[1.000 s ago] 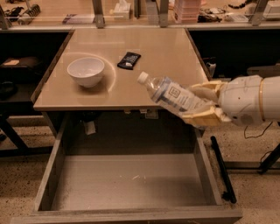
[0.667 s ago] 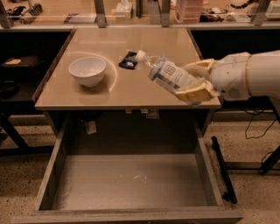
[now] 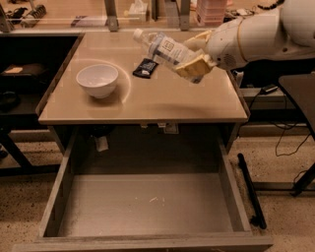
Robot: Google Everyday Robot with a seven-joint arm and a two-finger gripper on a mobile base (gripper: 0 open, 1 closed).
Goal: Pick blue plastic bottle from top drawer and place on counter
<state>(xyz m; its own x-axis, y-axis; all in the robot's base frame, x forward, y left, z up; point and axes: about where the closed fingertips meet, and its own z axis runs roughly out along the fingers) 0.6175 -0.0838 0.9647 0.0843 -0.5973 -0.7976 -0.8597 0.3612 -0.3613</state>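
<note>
The blue plastic bottle [image 3: 165,47] is clear with a white cap and a pale label. It lies tilted in the air above the counter [image 3: 147,101], cap pointing up-left. My gripper [image 3: 195,54] is shut on the bottle's base end, reaching in from the right over the counter's right half. The top drawer [image 3: 147,204] stands pulled open below the counter, its grey bottom bare.
A white bowl [image 3: 97,80] sits on the counter's left half. A small black packet [image 3: 145,68] lies just below the bottle's cap end. A cluttered shelf with metal posts [image 3: 113,12] runs behind the counter. Cables [image 3: 290,133] trail on the floor at right.
My gripper has carried the bottle up and away from the drawer, further over the counter. The bottle now hangs above the black packet.
</note>
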